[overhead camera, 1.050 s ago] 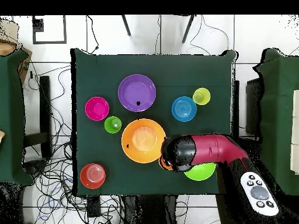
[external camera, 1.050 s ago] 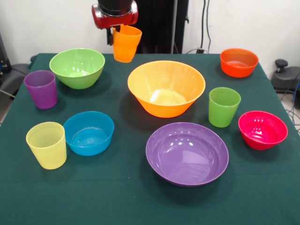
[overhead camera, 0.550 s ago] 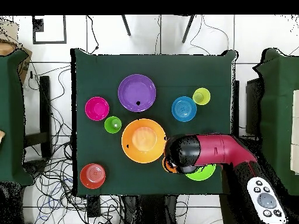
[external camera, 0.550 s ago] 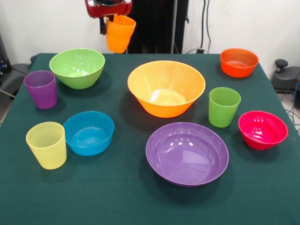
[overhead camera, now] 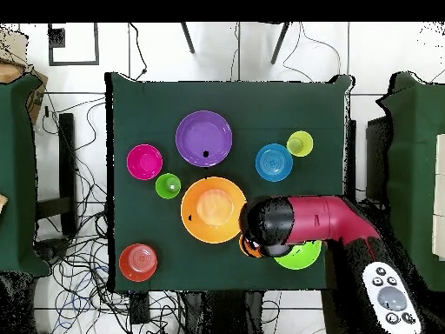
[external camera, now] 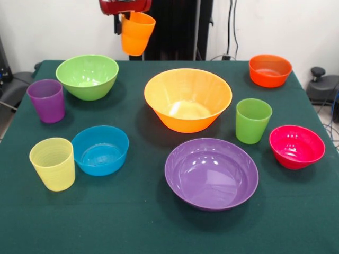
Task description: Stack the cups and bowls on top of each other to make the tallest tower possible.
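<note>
Orange cup (external camera: 136, 33) lifted slightly, claw (external camera: 127, 16) gripping.

You have open cloth along the near edge of the table (external camera: 132, 227). Mid-table is crowded: the big orange-yellow bowl (external camera: 188, 99) and purple bowl (external camera: 211, 173) block the centre, with the green cup (external camera: 253, 120) just beside them on the right.

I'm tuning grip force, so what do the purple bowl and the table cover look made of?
The purple bowl looks like glossy moulded plastic: bright highlights sit on its inner wall. The table cover looks like matte dark green cloth, probably felt: no shine.
</note>
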`<state>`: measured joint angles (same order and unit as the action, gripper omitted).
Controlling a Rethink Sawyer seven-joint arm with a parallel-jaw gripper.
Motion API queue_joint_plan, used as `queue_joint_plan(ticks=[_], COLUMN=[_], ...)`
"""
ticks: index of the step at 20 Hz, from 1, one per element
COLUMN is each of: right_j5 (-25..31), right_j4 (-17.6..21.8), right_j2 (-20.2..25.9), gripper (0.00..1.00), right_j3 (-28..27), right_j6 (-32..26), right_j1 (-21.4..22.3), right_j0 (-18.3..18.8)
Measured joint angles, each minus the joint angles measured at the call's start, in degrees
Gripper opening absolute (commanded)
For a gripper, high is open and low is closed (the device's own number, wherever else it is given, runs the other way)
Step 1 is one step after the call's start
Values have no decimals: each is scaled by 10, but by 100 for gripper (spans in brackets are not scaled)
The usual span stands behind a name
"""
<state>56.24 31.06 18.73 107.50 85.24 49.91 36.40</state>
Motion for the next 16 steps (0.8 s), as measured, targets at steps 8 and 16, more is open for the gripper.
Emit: queue_joint_plan(ticks=[8,16], right_j5=[7,11], right_j4=[-6,-24], right_j2=[0,0], gripper=[0,0], right_j3=[-18,-35], right_j6=[0,0], right_j1=[0,0], right_j0=[-54,-84])
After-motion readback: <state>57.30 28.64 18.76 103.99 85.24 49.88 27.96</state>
